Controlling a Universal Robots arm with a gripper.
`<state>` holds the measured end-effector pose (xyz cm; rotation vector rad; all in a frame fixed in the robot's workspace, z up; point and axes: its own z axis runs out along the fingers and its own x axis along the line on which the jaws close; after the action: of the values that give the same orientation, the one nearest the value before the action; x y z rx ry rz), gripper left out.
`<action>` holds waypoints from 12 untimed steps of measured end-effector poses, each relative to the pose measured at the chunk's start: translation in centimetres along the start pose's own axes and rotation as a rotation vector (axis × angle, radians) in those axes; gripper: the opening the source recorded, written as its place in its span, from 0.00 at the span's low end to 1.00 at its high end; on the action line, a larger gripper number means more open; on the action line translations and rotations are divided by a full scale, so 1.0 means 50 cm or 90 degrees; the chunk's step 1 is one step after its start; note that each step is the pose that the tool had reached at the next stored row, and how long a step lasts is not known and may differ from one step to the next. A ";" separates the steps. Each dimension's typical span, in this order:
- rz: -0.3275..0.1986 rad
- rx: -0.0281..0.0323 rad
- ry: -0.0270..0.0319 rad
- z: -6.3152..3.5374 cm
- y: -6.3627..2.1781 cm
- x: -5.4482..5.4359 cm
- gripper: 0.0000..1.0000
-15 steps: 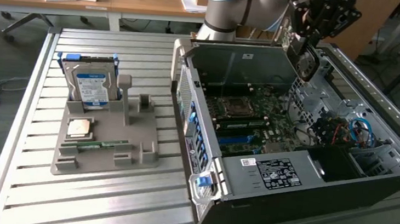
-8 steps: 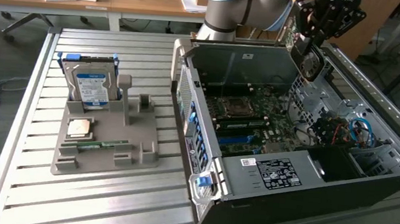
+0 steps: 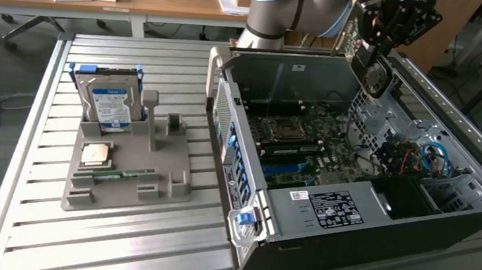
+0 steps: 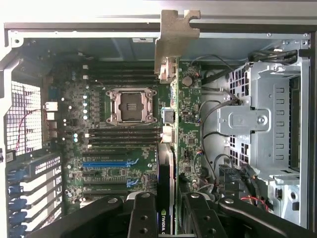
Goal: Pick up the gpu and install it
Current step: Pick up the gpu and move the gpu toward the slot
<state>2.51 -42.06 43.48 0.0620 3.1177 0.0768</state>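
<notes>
Slatted metal table (image 3: 124,243), open computer case (image 3: 301,247), gripper (image 4: 170,201) clamped on gpu (image 4: 166,173) seen edge-on, its near end hidden by fingers (image 4: 142,213)

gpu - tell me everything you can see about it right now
The gpu is a thin dark circuit card with a pale silver metal bracket at one end and a black cooler with an Nvidia logo. The pincer is shut on it, fingers pressing both flat sides. It hangs on edge over the motherboard of the open computer case, not seated in any slot, touching nothing else visible.
</notes>
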 end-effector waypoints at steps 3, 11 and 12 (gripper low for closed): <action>0.000 0.0000 0.0000 0.000 0.000 0.000 0.27; -0.016 -0.0004 0.0008 0.012 -0.001 -0.001 0.27; -0.017 -0.0004 0.0008 0.015 -0.001 -0.001 0.27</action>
<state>2.58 -42.06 42.74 0.0213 3.1188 0.0775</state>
